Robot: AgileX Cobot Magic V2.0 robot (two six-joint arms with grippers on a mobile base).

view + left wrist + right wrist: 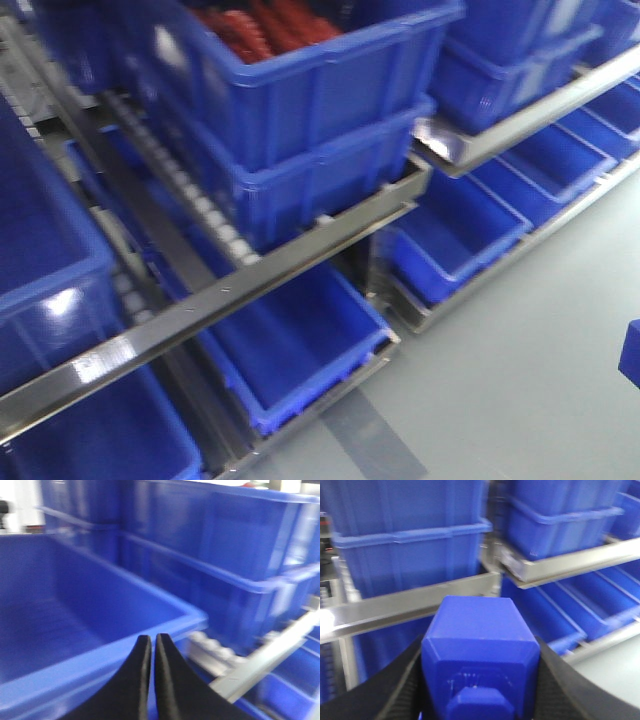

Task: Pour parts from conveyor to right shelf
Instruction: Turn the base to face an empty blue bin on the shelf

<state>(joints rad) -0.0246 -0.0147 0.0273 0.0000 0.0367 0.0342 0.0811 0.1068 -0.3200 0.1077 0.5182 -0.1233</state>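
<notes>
Biggest worry from here, we reckon: the small bright-blue plastic cube block point(480, 645) ends up on the grey floor point(500, 400) instead of in a bin. It's pinched between the two black fingers of the right gripper point(480, 680) by its side faces only, so a jolt or a loose squeeze could let it slide out. In the right wrist view it sits in front of the stainless-steel rack's point(300, 262) rail, not over any open tub, so letting go here probably bounces it off the metal. Second risk: the left gripper point(152, 639) hangs close to the rim of a big open blue plastic bin point(75, 630), and a careless swing could clip that rim or the white rollers point(215, 652) beside it.

Pose-wise, the right arm points straight at the shelf front, clamped on the cube with the square stud facing the camera. From the front camera we only catch a blue sliver at the right edge, out over the floor. The left arm reaches toward the stacked bins, fingers pressed together with nothing between them. One upper bin point(300, 100) holds red parts point(260, 30). No conveyor belt anywhere in shot. Everything's pretty smeared, so fine detail is a guess.
</notes>
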